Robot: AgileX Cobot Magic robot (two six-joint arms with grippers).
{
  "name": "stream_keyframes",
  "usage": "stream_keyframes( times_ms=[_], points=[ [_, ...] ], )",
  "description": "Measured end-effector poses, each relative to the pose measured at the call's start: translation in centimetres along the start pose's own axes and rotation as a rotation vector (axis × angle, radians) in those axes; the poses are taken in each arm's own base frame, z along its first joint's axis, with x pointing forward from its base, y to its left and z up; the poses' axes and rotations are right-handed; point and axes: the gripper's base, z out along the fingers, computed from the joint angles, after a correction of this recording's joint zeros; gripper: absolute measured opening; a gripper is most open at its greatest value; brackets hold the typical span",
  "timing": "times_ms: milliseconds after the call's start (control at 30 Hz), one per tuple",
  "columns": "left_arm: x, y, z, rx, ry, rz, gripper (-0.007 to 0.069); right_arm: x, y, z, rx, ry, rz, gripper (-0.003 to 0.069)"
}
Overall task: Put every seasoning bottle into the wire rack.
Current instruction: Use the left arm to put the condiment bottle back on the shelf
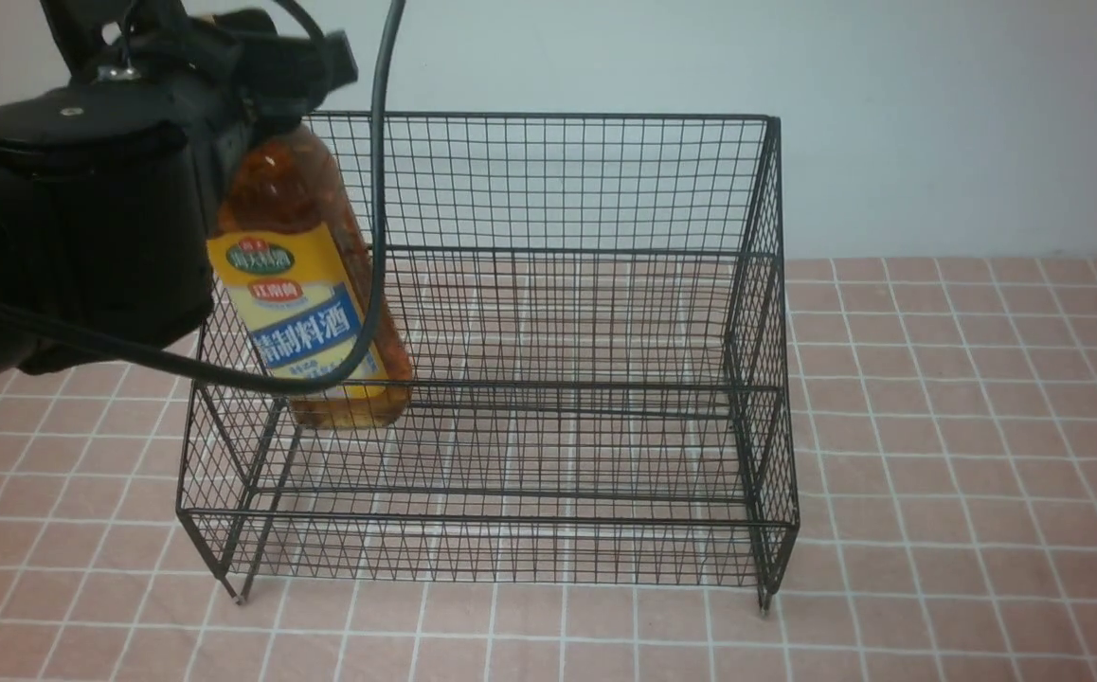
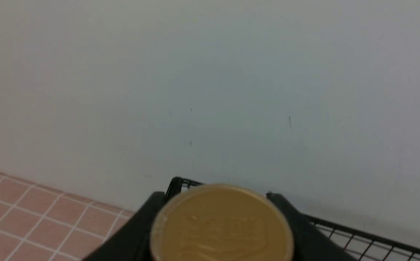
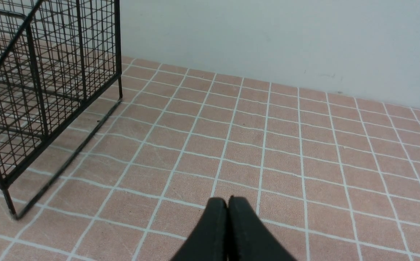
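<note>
The seasoning bottle (image 1: 307,294), amber liquid with a yellow label and blue band, hangs tilted from my left gripper (image 1: 269,80), which is shut on its neck. The bottle's base is at the left end of the wire rack (image 1: 548,379), level with the upper tier; whether it rests on the wire I cannot tell. In the left wrist view the gold cap (image 2: 221,224) fills the space between my two black fingers (image 2: 137,232), with the rack's top edge (image 2: 358,235) behind. My right gripper (image 3: 228,203) is shut and empty above the tiled surface, to the right of the rack (image 3: 32,90). It does not show in the front view.
The rack stands on a pink tiled surface (image 1: 965,455) in front of a pale wall (image 1: 890,114). A black cable (image 1: 378,189) from the left arm loops in front of the bottle and rack. No other bottle is in view.
</note>
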Motion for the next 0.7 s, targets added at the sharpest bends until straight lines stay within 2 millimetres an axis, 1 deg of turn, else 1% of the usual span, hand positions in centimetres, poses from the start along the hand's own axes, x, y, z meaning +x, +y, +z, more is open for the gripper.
stream_keyframes(
  times_ms=[233, 300, 333, 467, 700],
  points=[
    [0.7, -0.2, 0.4, -0.003, 0.034, 0.089, 0.0301, 0.0, 0.0, 0.0, 0.000, 0.000, 0.000, -0.0014],
    [1.2, -0.5, 0.8, 0.005, 0.050, 0.121, 0.0301, 0.0, 0.0, 0.0, 0.000, 0.000, 0.000, -0.0014],
    [1.9, -0.7, 1.2, 0.011, 0.072, 0.137, 0.0300, 0.0, 0.0, 0.0, 0.000, 0.000, 0.000, -0.0014],
    [2.8, -1.0, 1.7, 0.011, 0.109, 0.130, 0.0300, 0.0, 0.0, 0.0, 0.000, 0.000, 0.000, -0.0014],
    [2.9, -1.2, 1.8, 0.017, 0.112, 0.151, 0.0309, 0.0, 0.0, 0.0, 0.000, 0.000, 0.000, -0.0014]
  ],
)
